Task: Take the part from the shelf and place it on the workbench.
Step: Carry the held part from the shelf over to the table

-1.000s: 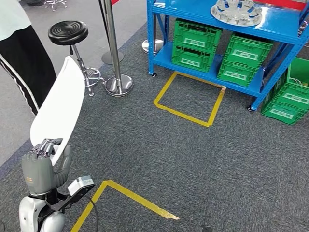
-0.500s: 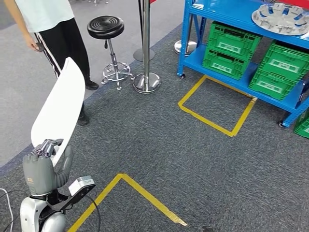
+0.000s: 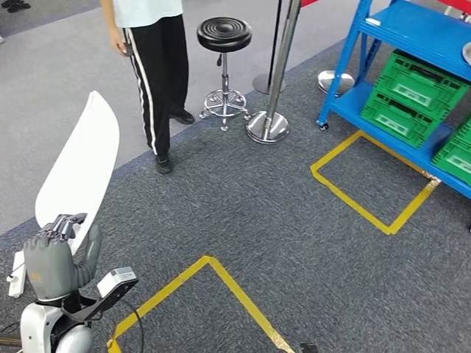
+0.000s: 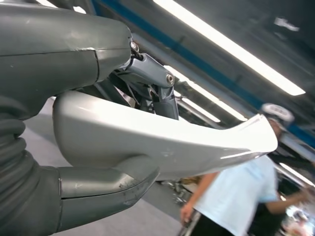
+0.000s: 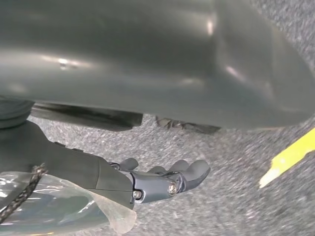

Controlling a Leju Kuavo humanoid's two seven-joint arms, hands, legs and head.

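Note:
I hold the part [image 3: 80, 173], a long white curved panel, upright in my left hand [image 3: 55, 261] at the lower left of the head view. Its lower end sits between the fingers and the thumb. Seen from the left wrist, the white part [image 4: 167, 142] runs across the picture, clamped between the grey thumb [image 4: 100, 189] and the darker fingers [image 4: 156, 81]. My right hand [image 5: 148, 179] hangs over the grey carpet with its fingers stretched out and nothing in them.
A person [image 3: 152, 66] in black trousers stands ahead on the left, beside a black stool [image 3: 224, 37] and a steel post [image 3: 269, 121]. The blue shelf [image 3: 411, 22] with green crates [image 3: 416, 99] is at the far right. Yellow tape [image 3: 222, 279] marks the carpet.
The whole picture has swung: the shelf slid off to the right and the person and stool came towards the middle, so the camera turned left. The part stays in my left hand.

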